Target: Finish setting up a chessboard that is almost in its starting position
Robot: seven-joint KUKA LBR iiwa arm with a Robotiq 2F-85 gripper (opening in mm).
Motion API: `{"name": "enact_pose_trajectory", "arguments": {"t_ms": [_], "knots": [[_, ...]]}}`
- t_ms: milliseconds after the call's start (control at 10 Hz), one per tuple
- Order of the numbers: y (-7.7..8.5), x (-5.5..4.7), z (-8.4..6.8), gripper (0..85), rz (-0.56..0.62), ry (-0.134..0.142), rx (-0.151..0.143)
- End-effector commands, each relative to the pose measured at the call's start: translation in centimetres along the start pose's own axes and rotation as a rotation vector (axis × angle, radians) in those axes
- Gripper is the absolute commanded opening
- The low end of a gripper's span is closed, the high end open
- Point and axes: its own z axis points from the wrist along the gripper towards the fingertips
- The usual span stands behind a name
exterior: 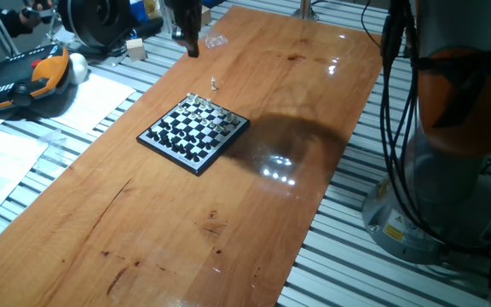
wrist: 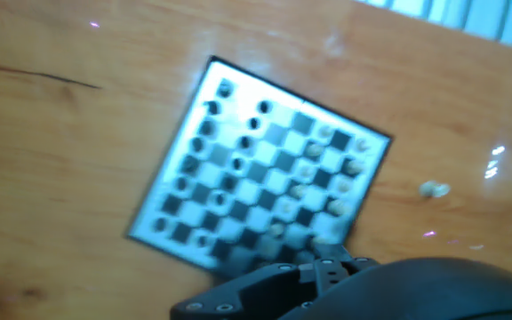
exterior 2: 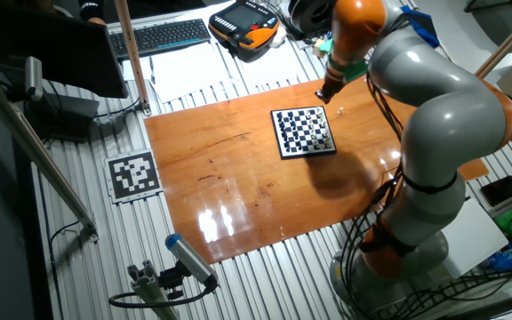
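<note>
We see the chessboard [exterior: 193, 131] lying flat near the middle of the wooden desk [exterior: 169, 230], one pale piece [exterior: 214, 83] standing on the wood just beside it. Our claw [exterior: 192, 43] hangs above the desk's far end; it is shut.

1 piece [exterior: 214, 83] stands on the table [exterior: 143, 230] just beyond the chessboard [exterior: 194, 132].

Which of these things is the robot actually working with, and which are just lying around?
Part of the job:
chessboard
pale piece standing off the board on the table
gripper

Just lying about:
keyboard
orange-and-black handheld controller
papers
printed marker square
</note>
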Motion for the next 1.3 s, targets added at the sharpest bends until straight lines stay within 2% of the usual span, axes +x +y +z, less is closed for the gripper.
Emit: {"name": "enact_pose_trajectory", "arguments": {"t_ms": [0,100,200,400,500,800,900,1100,1200], "knots": [[-5.1,1.2,0.3,0.0,-0.015,0.001,0.030],[-6.5,1.6,0.0,0.0,-0.027,-0.004,0.052],[-7.1,1.8,-0.3,0.0,-0.048,-0.003,0.078],[-7.1,1.8,-0.3,0.0,-0.060,-0.025,0.083],[-7.1,1.8,-0.3,0.0,-0.046,-0.028,0.040],[-7.1,1.8,-0.3,0.0,0.062,0.046,-0.027],[-7.1,1.8,-0.3,0.0,0.100,0.057,-0.024],[-7.1,1.8,-0.3,0.0,0.166,0.080,-0.052],[-7.1,1.8,-0.3,0.0,0.192,0.088,-0.044]]}}
